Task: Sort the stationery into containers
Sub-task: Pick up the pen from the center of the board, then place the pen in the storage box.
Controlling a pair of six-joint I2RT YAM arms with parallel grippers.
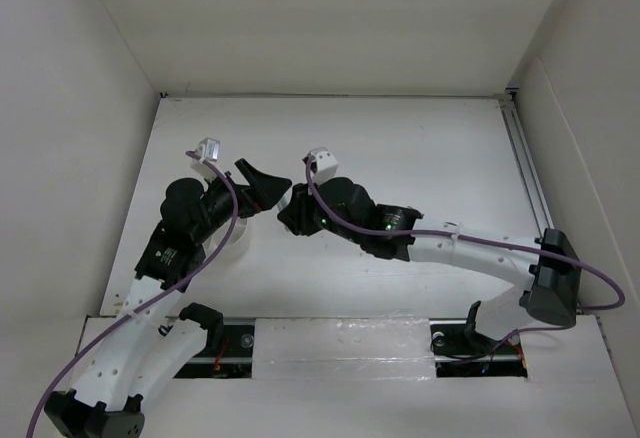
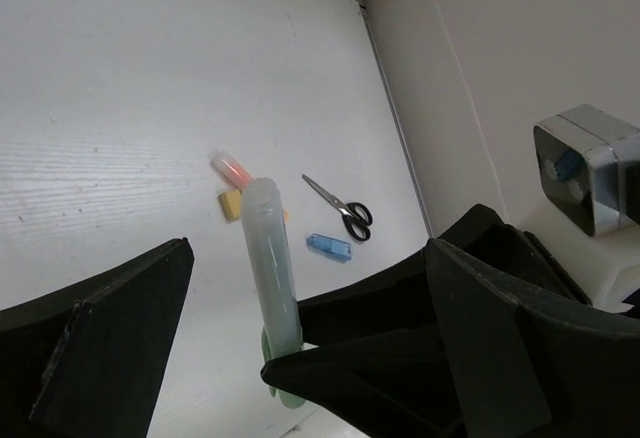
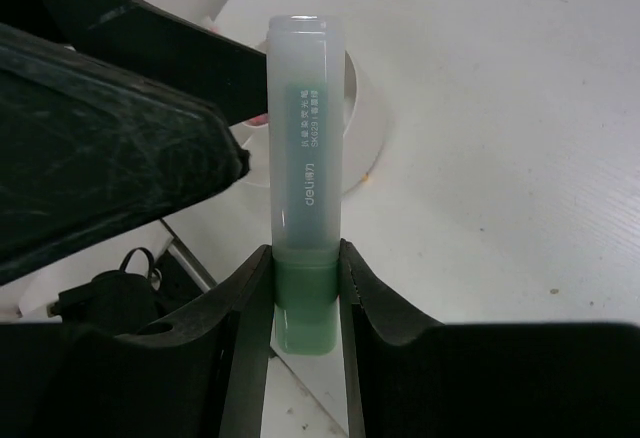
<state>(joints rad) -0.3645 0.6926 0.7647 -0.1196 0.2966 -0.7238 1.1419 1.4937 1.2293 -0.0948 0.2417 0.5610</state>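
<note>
Two black fingers of the right gripper (image 3: 304, 260) pinch the green cap of a stubby green marker with a long frosted, translucent barrel (image 3: 305, 148), holding it upright above the white table (image 1: 400, 148) with the barrel pointing away from the wrist. Around it, the left gripper (image 2: 310, 246) stands spread to its widest. Its broad black fingers (image 2: 110, 348) flank the capped marker on both sides without touching it, and one of them crosses the upper left of the right wrist view, just beside the barrel. Directly behind the barrel in that view, a round white plastic tub (image 3: 358, 123) sits on the table, only part of its low wall showing; whether the marker hangs over a compartment or beside the rim cannot be told. Seen from above, both arms reach from their bases at the near edge and meet over the middle of the table, left of centre, the two grippers nose to nose. Farther out on the tabletop, in the left wrist view, loose stationery lies near together: a short blue marker (image 2: 328, 247), small black-handled scissors (image 2: 340, 206) with closed blades just beyond it, a tiny yellow block (image 2: 231, 204), and a pink pen (image 2: 229, 167) lying just beyond the block.
</note>
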